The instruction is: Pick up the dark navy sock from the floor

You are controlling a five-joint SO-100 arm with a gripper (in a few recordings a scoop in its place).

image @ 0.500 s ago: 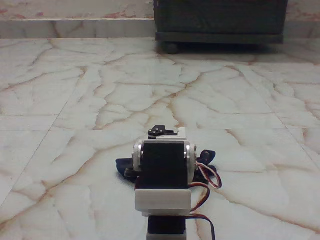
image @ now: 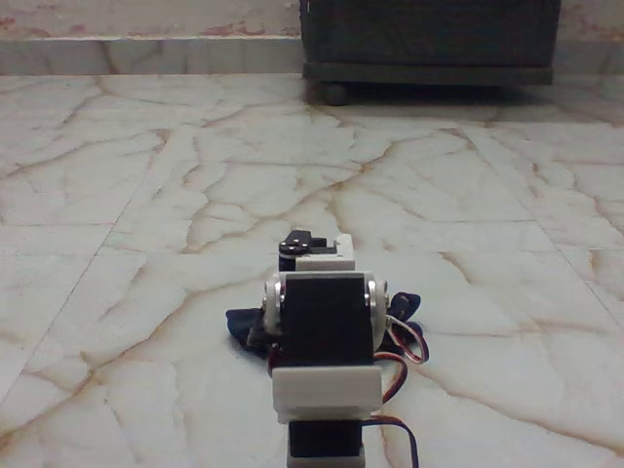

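Arm's upper end tipped slightly up, sock (image: pixel 244 323) on floor (image: pixel 146 195) behind arm, jaws hidden, state unclear

We see the floor (image: pixel 146 195) lying open on nearly every side: broad bare marble to the left, to the right and across the whole middle ground, with room for a reach to pass freely. The one tall obstacle is the dark wheeled cabinet (image: pixel 429 39) at the far back right, well apart from the arm, with a low ledge (image: pixel 146 54) running along the back wall beside it. Near the front, the arm's own body (image: pixel 324 331) blocks our line to the ground just beyond it. The sock (image: pixel 244 324) lies low on both sides of the arm, and loose wires (image: pixel 405 356) loop out on its right side.
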